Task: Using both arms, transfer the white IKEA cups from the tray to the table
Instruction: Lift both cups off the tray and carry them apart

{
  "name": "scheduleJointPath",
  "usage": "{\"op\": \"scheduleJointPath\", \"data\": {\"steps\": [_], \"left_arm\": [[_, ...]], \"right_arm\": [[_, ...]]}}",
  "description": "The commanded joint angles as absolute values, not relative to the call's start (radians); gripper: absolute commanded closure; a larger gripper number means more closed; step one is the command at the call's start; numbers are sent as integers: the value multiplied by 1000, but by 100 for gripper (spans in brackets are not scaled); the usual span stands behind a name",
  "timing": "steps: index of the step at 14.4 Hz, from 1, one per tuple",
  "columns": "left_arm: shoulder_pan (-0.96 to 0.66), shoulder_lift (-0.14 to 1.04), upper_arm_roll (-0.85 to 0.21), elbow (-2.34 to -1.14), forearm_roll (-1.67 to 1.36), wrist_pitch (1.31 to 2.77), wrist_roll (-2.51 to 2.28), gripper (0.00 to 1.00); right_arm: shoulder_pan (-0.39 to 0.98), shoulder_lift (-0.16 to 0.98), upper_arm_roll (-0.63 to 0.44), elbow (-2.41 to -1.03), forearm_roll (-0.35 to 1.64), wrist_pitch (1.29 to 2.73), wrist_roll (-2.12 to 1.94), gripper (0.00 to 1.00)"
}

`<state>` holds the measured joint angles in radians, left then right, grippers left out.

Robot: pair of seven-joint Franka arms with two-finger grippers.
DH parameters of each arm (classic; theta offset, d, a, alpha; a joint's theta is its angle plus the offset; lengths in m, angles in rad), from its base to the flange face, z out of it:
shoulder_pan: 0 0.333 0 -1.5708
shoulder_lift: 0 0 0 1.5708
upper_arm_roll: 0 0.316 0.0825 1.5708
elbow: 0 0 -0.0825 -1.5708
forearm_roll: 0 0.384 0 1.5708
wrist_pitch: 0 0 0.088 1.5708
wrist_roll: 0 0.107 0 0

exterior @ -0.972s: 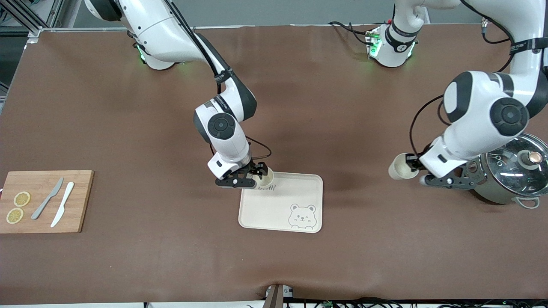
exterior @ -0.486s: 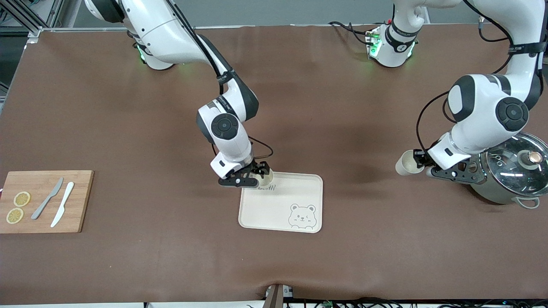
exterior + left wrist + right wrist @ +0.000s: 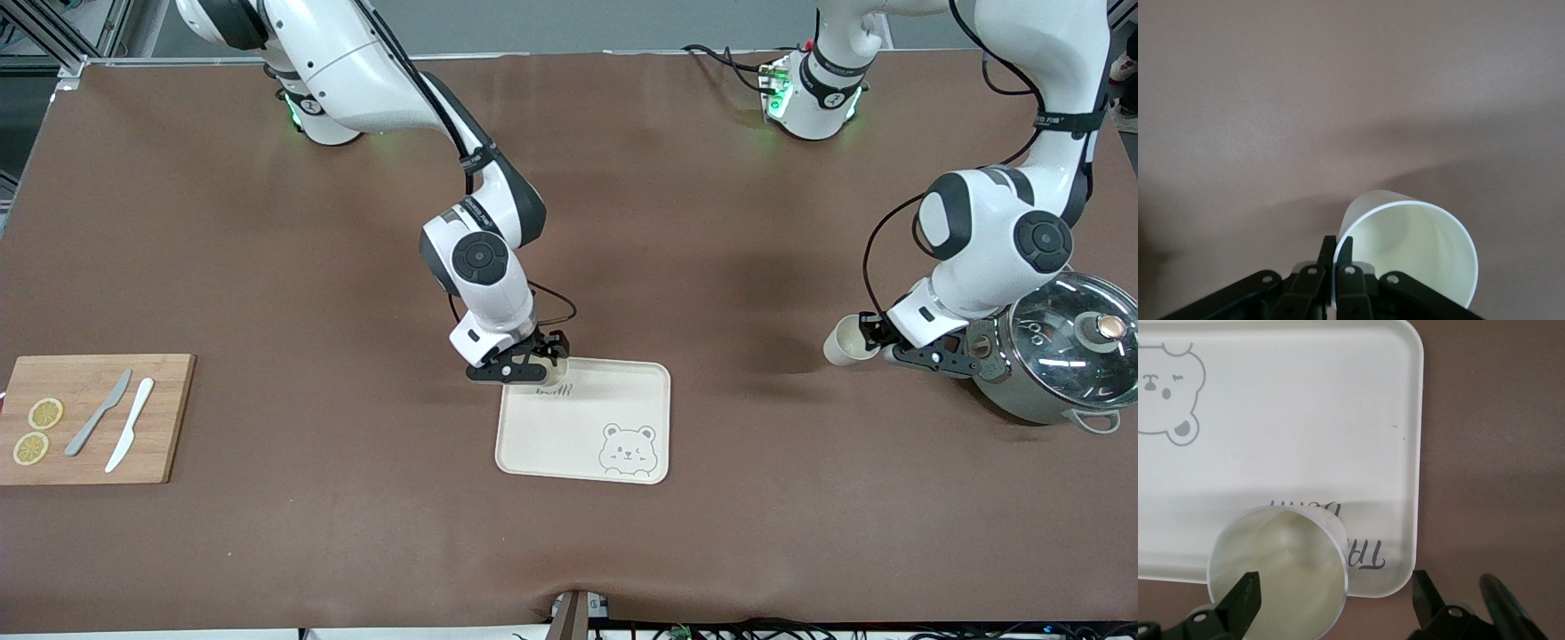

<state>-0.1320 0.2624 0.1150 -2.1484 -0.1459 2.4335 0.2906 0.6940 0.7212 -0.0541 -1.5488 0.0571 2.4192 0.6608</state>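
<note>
One white cup (image 3: 1278, 577) stands upright on the cream bear-printed tray (image 3: 578, 427), in the corner nearest the right arm's base. My right gripper (image 3: 538, 364) hovers over it, open, with one finger (image 3: 1245, 597) over the cup's mouth and the other finger (image 3: 1425, 593) past the tray's rim. In the front view the gripper hides most of this cup. My left gripper (image 3: 874, 339) is shut on the rim of the second white cup (image 3: 845, 340). It holds the cup tilted just above the brown table beside the pot. In the left wrist view, the fingers (image 3: 1328, 250) pinch the cup's wall (image 3: 1411, 253).
A steel pot with a glass lid (image 3: 1067, 356) stands close to my left gripper at the left arm's end. A wooden cutting board (image 3: 89, 418) with two lemon slices and two knives lies at the right arm's end.
My left arm has lowered and drawn the cup slightly toward the pot. My right gripper has shifted a little farther over the tray corner and now covers more of its cup.
</note>
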Motion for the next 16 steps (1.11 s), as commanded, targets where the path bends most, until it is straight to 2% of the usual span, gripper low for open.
{"op": "scheduleJointPath", "data": {"steps": [1, 7, 8, 11, 12, 13, 16], "left_arm": [[-120, 311, 104, -2143, -176, 2495, 314, 100], [-120, 391, 103, -2138, -176, 2597, 314, 100], [-121, 399, 101, -2138, -176, 2603, 314, 100], [-121, 400, 94, -2138, -176, 2603, 316, 100], [-121, 400, 94, -2137, -175, 2603, 334, 67], [-124, 402, 94, -2135, -175, 2605, 357, 1], [-123, 390, 95, -2138, -178, 2603, 347, 0]], "right_arm": [[706, 741, -63, -1520, 43, 2425, 690, 0], [704, 758, -64, -1520, 31, 2447, 689, 1], [704, 758, -64, -1520, 26, 2447, 689, 17], [703, 758, -64, -1519, 26, 2447, 687, 43], [701, 758, -64, -1517, 26, 2447, 687, 54], [700, 758, -64, -1516, 26, 2447, 686, 61], [699, 758, -64, -1514, 25, 2447, 684, 85]]}}
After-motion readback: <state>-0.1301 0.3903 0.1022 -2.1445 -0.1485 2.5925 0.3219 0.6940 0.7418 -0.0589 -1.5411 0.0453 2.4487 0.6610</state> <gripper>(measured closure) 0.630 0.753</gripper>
